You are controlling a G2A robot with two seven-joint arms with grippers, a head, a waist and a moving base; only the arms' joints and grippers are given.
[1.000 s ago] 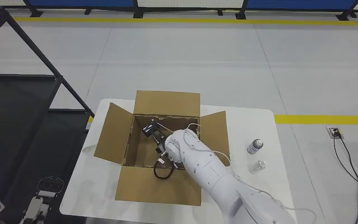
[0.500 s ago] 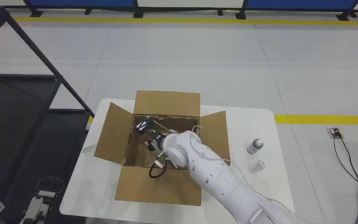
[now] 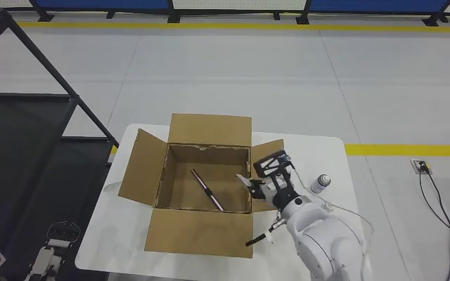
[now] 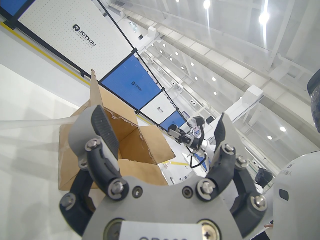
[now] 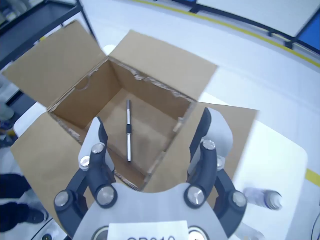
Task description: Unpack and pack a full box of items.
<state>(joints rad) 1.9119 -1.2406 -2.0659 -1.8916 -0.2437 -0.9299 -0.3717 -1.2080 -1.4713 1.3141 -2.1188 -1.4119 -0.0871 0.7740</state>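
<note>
Right pincer (image 5: 152, 117): fingers spread apart with nothing between them; it hangs over the box's right flap, just beside the opening.
Left pincer (image 4: 160, 114): fingers also apart and empty, tilted up toward the ceiling, off the counter's left edge.
Box (image 3: 211, 130): open cardboard, all four flaps folded outward, standing mid-counter.
Rod (image 3: 207, 190): slim and pen-like, lying flat and diagonal on the box floor.
Bottles: a darker bottle (image 3: 320, 184) and a clear bottle (image 3: 323, 208) stand near each other on the counter, to the right of the box and apart from it.
Counter (image 3: 316, 151): white with rounded corners.
Room: pale grey floor with a yellow line (image 3: 394, 149); blue and white panels along the far side; a black rack (image 3: 42, 161) left of the counter.
Hard to make out: the right flap is partly covered by the arm; the bottles are smeared in the right wrist view; what the rod is exactly cannot be told.
</note>
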